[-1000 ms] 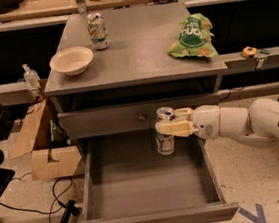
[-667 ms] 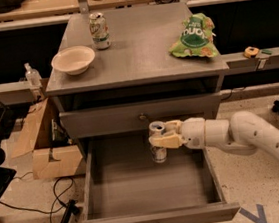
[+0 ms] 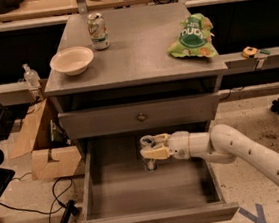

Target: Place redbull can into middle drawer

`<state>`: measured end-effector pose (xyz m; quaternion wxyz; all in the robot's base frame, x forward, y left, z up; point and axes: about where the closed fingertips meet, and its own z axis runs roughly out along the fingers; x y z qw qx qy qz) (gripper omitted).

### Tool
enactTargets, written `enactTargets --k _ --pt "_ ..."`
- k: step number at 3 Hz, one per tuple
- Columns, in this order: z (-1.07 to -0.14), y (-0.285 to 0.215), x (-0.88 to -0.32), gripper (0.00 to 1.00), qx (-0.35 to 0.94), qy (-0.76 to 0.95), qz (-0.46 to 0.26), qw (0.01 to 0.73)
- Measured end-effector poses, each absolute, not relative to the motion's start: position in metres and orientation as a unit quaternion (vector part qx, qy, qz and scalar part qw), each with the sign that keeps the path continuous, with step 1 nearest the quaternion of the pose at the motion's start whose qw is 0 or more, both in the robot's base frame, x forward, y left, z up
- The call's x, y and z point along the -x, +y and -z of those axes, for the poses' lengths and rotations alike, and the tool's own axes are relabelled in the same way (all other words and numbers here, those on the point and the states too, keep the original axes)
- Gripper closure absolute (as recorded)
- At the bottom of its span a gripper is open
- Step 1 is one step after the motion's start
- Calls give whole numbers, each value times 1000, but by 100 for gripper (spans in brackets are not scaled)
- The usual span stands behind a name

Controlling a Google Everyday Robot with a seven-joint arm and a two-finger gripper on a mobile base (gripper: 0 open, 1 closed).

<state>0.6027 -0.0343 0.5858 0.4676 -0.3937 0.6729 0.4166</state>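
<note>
The redbull can stands upright inside the open middle drawer, toward the back centre, with its silver top showing. My gripper reaches in from the right on the white arm and is shut on the redbull can near its top, with its yellowish fingers across the can's upper part. The can's base is at or just above the drawer floor; I cannot tell which. The drawer is pulled out fully, its knob at the front bottom edge.
The closed upper drawer front is just above my gripper. On the cabinet top stand a green-white-red soda can, a white bowl and a green chip bag. A cardboard box sits at left.
My gripper and the can have moved left and down, deeper into the drawer, toward its back centre.
</note>
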Motion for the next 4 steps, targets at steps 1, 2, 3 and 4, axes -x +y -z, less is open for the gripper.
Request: enactTargets --k 1,2,3,4 --pt "-573 -10 -610 100 397 658 -418 485" --pt "-541 50 -626 100 428 609 -418 521" --pt "-515 91 -633 100 458 573 -417 537" --pt "-490 116 -631 100 475 561 -415 537"
